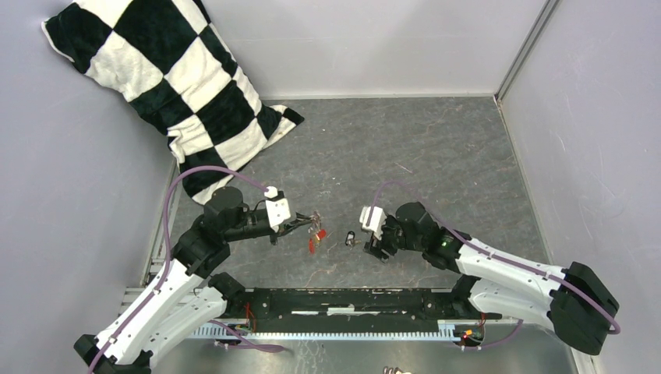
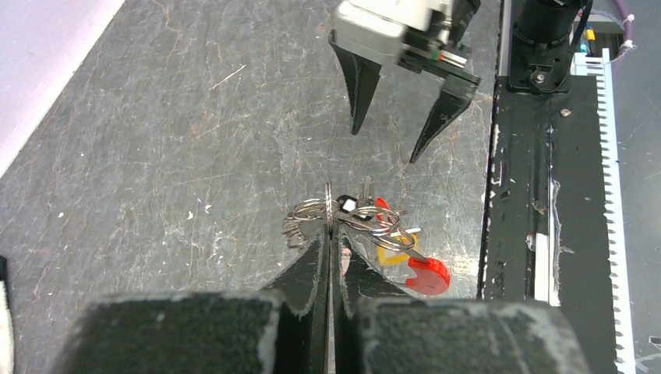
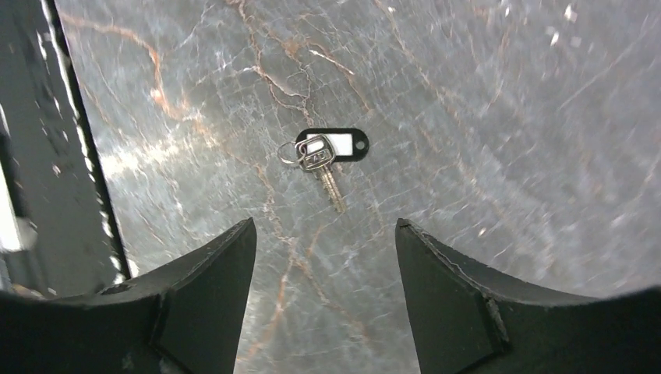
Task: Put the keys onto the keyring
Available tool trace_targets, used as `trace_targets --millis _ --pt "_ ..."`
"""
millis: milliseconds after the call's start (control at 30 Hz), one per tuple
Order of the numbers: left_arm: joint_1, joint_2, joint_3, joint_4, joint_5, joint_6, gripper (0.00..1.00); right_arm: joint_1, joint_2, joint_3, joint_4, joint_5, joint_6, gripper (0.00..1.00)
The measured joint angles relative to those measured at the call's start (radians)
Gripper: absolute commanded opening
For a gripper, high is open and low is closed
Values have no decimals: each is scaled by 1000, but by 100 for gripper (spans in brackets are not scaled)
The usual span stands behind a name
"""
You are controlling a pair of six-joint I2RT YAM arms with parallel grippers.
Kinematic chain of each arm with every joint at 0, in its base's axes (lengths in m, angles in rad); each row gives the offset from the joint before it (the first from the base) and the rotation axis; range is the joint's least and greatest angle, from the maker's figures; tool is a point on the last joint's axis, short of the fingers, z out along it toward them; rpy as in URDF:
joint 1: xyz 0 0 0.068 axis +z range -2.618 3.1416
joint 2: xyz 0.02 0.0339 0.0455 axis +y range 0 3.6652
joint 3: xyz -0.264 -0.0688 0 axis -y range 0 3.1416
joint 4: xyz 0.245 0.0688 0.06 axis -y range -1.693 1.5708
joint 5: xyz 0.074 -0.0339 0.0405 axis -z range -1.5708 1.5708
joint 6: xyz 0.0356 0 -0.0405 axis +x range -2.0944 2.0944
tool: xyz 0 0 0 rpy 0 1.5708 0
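I'm seeing a silvery key [image 3: 323,171] with a black tag [image 3: 348,145] lying flat on the grey tabletop [image 3: 483,117], just above centre of the right wrist view. My right gripper [image 3: 324,226] is hovering over it, fingers spread wide, touching nothing. My left gripper [image 2: 331,234] is pinching the keyring [image 2: 330,201] tight at centre frame, a red tag [image 2: 427,274] and a yellow tag [image 2: 387,255] dangling toward the lower right.

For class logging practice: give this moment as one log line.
left end effector: shut on keyring | right end effector: open, facing black key
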Motion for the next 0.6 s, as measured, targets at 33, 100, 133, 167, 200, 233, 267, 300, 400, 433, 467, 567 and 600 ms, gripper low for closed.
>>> trace_targets --millis 33,100,133,167,200,233,267,300,400,433,467,567,600 --pt "0 0 0 0 -1 0 2 12 -4 -1 -1 0 -80 72" --pt "0 0 0 0 -6 0 2 18 -7 -10 13 -7 -197 72" --pt "0 0 0 0 -10 0 2 18 -6 -19 28 -11 -242 71" --pt "0 0 0 -1 -19 0 2 18 -2 -32 45 -20 -283 70" --pt "0 0 0 -3 -26 0 2 18 8 -44 59 -32 -321 69" --pt "0 0 0 -7 -34 0 2 18 26 -53 69 -44 -355 68" --pt "0 -2 0 -13 -48 0 2 18 43 -58 76 -52 -378 67" --pt "0 -4 0 -24 -58 0 2 18 64 -61 85 -64 -401 67" --pt "0 -19 -2 -57 -101 1 2 19 120 -61 108 -93 -460 63" --pt "0 -26 -5 -63 -113 1 2 23 137 -61 119 -101 -479 61" --pt "0 -29 -9 -71 -126 2 2 25 149 -61 129 -108 -491 60" --pt "2 -40 -23 -101 -163 12 2 45 188 -61 159 -119 -530 56" --pt "3 -40 -26 -110 -175 15 2 54 201 -60 164 -121 -541 55"
